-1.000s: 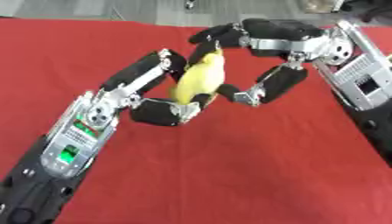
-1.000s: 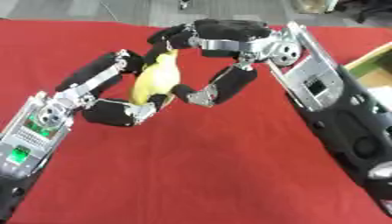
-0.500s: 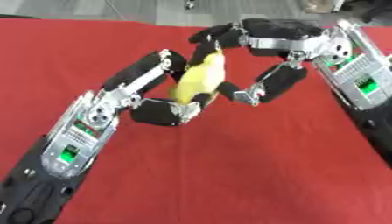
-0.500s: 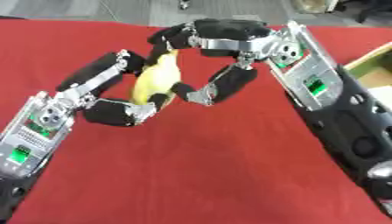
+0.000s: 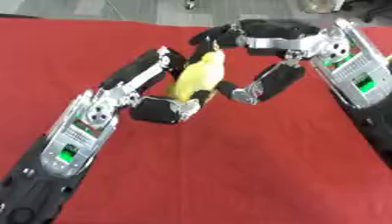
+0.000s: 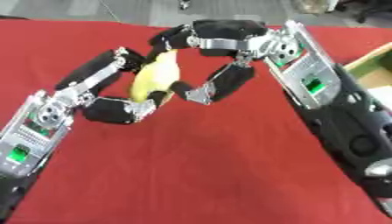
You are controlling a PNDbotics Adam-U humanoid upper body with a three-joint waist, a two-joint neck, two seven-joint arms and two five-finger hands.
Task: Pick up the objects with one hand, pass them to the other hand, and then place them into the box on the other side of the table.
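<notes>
A plump yellow object (image 5: 196, 78) hangs upright above the red table (image 5: 229, 166), near the middle of the view. My left hand (image 5: 153, 94) comes in from the lower left, with its fingers along the object's left side and its thumb curled under the lower end. My right hand (image 5: 257, 61) reaches in from the upper right; its fingers curl over the object's top and its thumb presses the lower right side. Both hands are on the object at once.
A box (image 6: 373, 65) with a pale rim and green inside shows at the right edge in the right eye view. Grey floor (image 5: 115, 8) lies beyond the table's far edge.
</notes>
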